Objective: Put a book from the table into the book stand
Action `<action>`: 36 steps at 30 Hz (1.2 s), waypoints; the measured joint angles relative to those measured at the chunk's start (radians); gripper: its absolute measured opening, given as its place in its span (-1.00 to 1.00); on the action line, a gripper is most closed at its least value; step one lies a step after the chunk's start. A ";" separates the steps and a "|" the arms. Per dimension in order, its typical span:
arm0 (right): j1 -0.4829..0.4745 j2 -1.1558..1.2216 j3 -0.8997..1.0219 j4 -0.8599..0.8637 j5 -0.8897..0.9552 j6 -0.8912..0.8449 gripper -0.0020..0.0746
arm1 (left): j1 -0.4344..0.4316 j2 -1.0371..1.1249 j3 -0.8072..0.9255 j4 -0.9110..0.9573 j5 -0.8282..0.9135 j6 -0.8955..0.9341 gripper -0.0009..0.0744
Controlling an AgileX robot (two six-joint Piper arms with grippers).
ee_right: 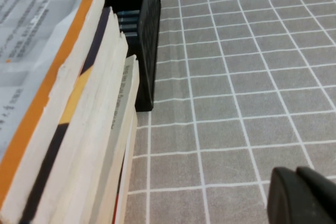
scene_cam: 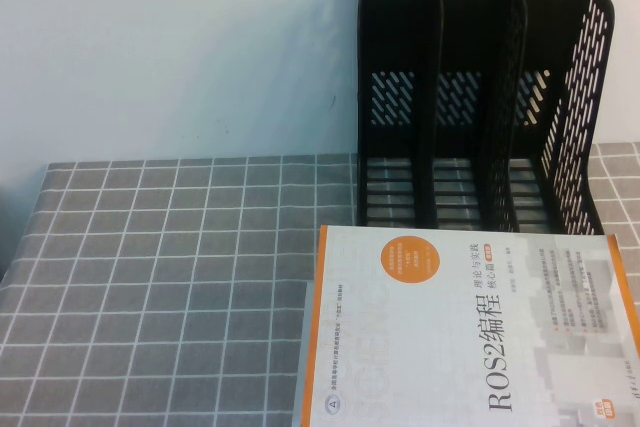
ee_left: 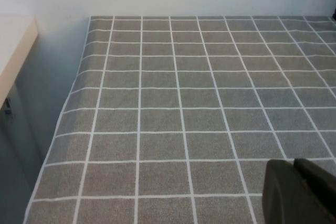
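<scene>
The book (scene_cam: pixel 470 332) — white and pale grey cover, orange border strip, orange box, black "ROS2" title — lies flat atop a stack of about four books at five o'clock on the table (scene_cam: pixel 180 277), just before the one book stand (scene_cam: pixel 480 97), three compartments, at one o'clock. Left gripper (ee_left: pixel 299 192) pressed together over bare cloth; right gripper (ee_right: pixel 304 195) beside the stack, also pressed together.

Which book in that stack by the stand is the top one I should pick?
The ROS2 book, white and pale grey with an orange border; it lies on top of the stack in front of the book stand. The other books show only edges and spines beneath.
</scene>
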 joint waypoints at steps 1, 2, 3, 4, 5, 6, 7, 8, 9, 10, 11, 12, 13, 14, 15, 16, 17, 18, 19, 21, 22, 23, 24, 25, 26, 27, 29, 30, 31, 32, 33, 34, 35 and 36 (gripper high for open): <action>0.000 0.000 0.000 -0.002 -0.002 0.000 -0.96 | 0.000 0.000 0.000 0.000 0.001 0.000 -0.99; 0.000 0.000 0.000 -0.002 -0.002 0.000 -0.96 | 0.000 0.000 0.000 0.000 0.002 0.000 -0.99; 0.000 0.000 0.000 -0.006 -0.002 0.000 -0.96 | 0.000 0.000 0.000 0.000 0.002 0.000 -0.99; 0.000 0.000 0.000 -0.012 -0.002 0.000 -0.96 | 0.000 0.000 0.000 0.000 0.002 0.000 -0.99; 0.000 0.000 0.000 -0.019 -0.006 0.000 -0.96 | 0.000 0.000 0.000 0.000 0.002 0.000 -0.99; 0.000 0.000 0.000 -0.027 -0.013 0.000 -0.96 | 0.000 0.000 -0.002 -0.002 0.002 0.000 -0.99; 0.000 0.000 0.002 -0.040 -0.026 0.000 -0.96 | 0.000 0.000 -0.001 -0.004 0.002 0.000 -0.99; 0.000 0.000 0.004 -0.050 -0.037 0.000 -0.96 | 0.000 0.000 -0.001 -0.004 0.003 0.000 -0.99; 0.000 0.000 0.006 -0.058 -0.042 0.000 -0.96 | 0.000 0.000 -0.001 -0.004 0.003 0.000 -0.99; 0.000 0.000 0.006 -0.063 -0.044 0.000 -0.96 | 0.000 0.000 -0.001 -0.004 0.005 0.000 -0.99; 0.000 0.000 0.006 -0.065 -0.044 0.000 -0.96 | 0.000 0.000 -0.001 -0.006 0.005 0.000 -0.99; 0.000 0.000 0.006 -0.067 -0.046 0.000 -0.96 | 0.000 0.000 -0.001 -0.006 0.005 0.000 -0.99; 0.000 0.000 0.006 -0.069 -0.046 0.000 -0.96 | 0.000 0.000 -0.001 -0.006 0.005 0.000 -0.99; 0.000 0.000 0.006 -0.071 -0.046 0.000 -0.96 | 0.000 0.000 -0.001 -0.006 0.005 0.000 -0.99; 0.000 0.000 0.006 -0.071 -0.046 0.000 -0.96 | 0.000 0.000 -0.001 -0.006 0.005 0.000 -0.99; 0.000 0.000 0.006 -0.071 -0.046 0.000 -0.96 | 0.000 0.000 -0.001 -0.006 0.005 0.000 -0.99; 0.000 0.000 0.006 -0.071 -0.046 0.000 -0.96 | 0.000 0.000 -0.001 -0.006 0.005 0.000 -0.99; 0.000 0.000 0.006 -0.073 -0.046 0.000 -0.96 | 0.000 0.000 -0.001 -0.006 0.005 0.000 -0.99; 0.000 0.000 0.006 -0.079 -0.046 0.000 -0.96 | 0.000 0.000 -0.001 -0.008 0.005 0.000 -0.99; 0.000 0.000 0.006 -0.093 -0.046 0.000 -0.96 | 0.000 0.000 -0.001 -0.008 0.005 0.000 -0.99; 0.000 0.000 0.006 -0.107 -0.046 0.000 -0.96 | 0.000 0.000 -0.001 -0.008 0.005 0.000 -0.99; 0.000 0.000 0.006 -0.122 -0.046 0.000 -0.96 | 0.000 0.000 -0.001 -0.008 0.005 0.000 -0.99; 0.000 0.000 0.006 -0.133 -0.046 0.000 -0.96 | 0.000 0.000 -0.001 -0.008 0.005 0.000 -0.99; 0.000 0.000 0.006 -0.142 -0.046 0.000 -0.96 | 0.000 0.000 -0.001 -0.008 0.005 0.000 -0.99; 0.000 0.000 0.006 -0.147 -0.046 0.000 -0.96 | 0.000 0.000 -0.001 -0.008 0.005 0.000 -0.98; 0.000 0.000 0.006 -0.149 -0.046 0.000 -0.96 | 0.000 0.000 -0.001 -0.008 0.005 0.000 -0.98; 0.000 0.000 0.006 -0.151 -0.046 0.000 -0.96 | 0.000 0.000 -0.001 -0.008 0.005 0.000 -0.99; 0.000 0.000 0.006 -0.151 -0.046 0.000 -0.96 | 0.000 0.000 -0.001 -0.008 0.005 0.000 -0.99; 0.000 0.000 0.006 -0.152 -0.046 0.000 -0.96 | 0.000 0.000 -0.001 -0.008 0.005 0.000 -0.99; 0.000 0.000 0.006 -0.152 -0.046 0.000 -0.96 | 0.000 0.000 -0.001 -0.008 0.005 0.000 -0.99; 0.000 0.000 0.006 -0.152 -0.046 0.000 -0.96 | 0.000 0.000 -0.001 -0.008 0.005 0.000 -0.99; 0.000 0.000 0.006 -0.152 -0.046 0.000 -0.96 | 0.000 0.000 -0.001 -0.008 0.005 0.000 -0.99; 0.000 0.000 0.006 -0.152 -0.046 0.000 -0.96 | 0.000 0.000 -0.001 -0.008 0.005 0.000 -0.99; 0.000 0.000 0.006 -0.152 -0.046 0.000 -0.96 | 0.000 0.000 -0.001 -0.008 0.006 0.000 -0.99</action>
